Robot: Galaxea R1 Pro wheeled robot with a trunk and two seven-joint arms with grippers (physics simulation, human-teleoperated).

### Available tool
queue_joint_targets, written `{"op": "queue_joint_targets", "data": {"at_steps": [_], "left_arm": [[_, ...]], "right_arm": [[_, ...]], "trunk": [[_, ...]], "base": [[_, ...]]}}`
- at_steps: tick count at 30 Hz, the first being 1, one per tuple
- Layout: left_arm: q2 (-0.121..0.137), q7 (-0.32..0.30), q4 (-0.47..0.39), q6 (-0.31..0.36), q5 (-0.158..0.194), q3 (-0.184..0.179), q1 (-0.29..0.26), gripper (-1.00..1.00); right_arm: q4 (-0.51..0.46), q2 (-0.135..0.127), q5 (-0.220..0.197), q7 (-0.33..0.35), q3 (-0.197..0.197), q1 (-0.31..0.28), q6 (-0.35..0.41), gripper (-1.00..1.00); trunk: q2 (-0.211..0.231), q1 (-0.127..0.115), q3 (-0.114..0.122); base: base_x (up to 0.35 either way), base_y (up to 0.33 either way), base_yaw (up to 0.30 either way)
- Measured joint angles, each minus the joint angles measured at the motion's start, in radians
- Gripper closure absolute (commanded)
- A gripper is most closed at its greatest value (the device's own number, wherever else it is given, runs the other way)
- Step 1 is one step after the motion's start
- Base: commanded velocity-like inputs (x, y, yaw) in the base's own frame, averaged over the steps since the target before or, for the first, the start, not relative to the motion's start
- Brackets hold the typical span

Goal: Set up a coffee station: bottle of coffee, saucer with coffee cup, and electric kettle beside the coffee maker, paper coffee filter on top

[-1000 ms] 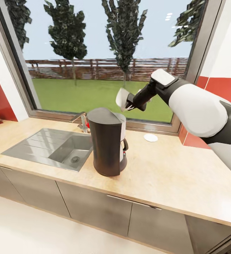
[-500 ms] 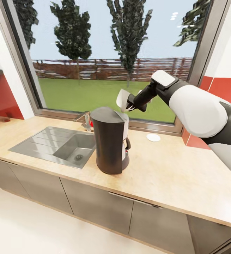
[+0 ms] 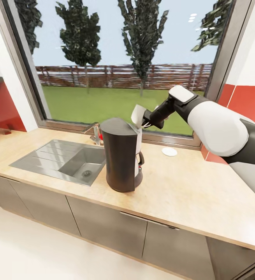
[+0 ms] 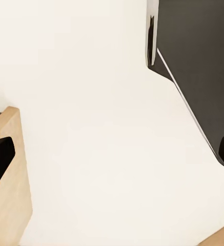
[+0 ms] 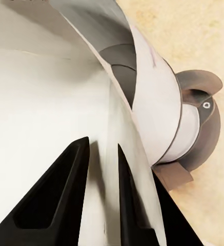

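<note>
- The paper coffee filter point(image 3: 138, 114) is held just above the rear edge of the coffee maker point(image 3: 121, 154), evidently so that it can be set on the machine's top.
- The right pincer point(image 3: 146, 119) is clenched on the filter, its fingers point(image 5: 55, 195) nearly closed with the paper edge between them.
- The saucer point(image 3: 169, 151) lies on the surface point(image 3: 189, 194), by the window.
- The left pincer's state cannot be told.

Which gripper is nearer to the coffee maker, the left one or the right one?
The right. The right gripper holds the paper coffee filter just above the coffee maker, at its far right edge. The left wrist view looks at pale floor and a countertop edge, away from the machine.
</note>
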Motion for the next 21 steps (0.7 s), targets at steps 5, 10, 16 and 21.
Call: {"op": "queue_joint_targets", "data": {"at_steps": [5, 10, 16, 21], "left_arm": [[0.000, 0.000, 0.000, 0.000, 0.000, 0.000, 0.000, -1.00], [0.000, 0.000, 0.000, 0.000, 0.000, 0.000, 0.000, -1.00], [0.000, 0.000, 0.000, 0.000, 0.000, 0.000, 0.000, -1.00], [0.000, 0.000, 0.000, 0.000, 0.000, 0.000, 0.000, -1.00]], "right_arm": [[0.000, -0.001, 0.001, 0.000, 0.000, 0.004, 0.000, 1.00], [0.000, -0.001, 0.001, 0.000, 0.000, 0.004, 0.000, 1.00], [0.000, 0.001, 0.001, 0.000, 0.000, 0.004, 0.000, 1.00], [0.000, 0.001, 0.001, 0.000, 0.000, 0.004, 0.000, 1.00]], "trunk": [[0.000, 0.000, 0.000], [0.000, 0.000, 0.000], [0.000, 0.000, 0.000], [0.000, 0.000, 0.000]], "base": [[0.000, 0.000, 0.000], [0.027, 0.024, 0.000], [0.119, 0.096, 0.000], [0.012, 0.009, 0.000]]}}
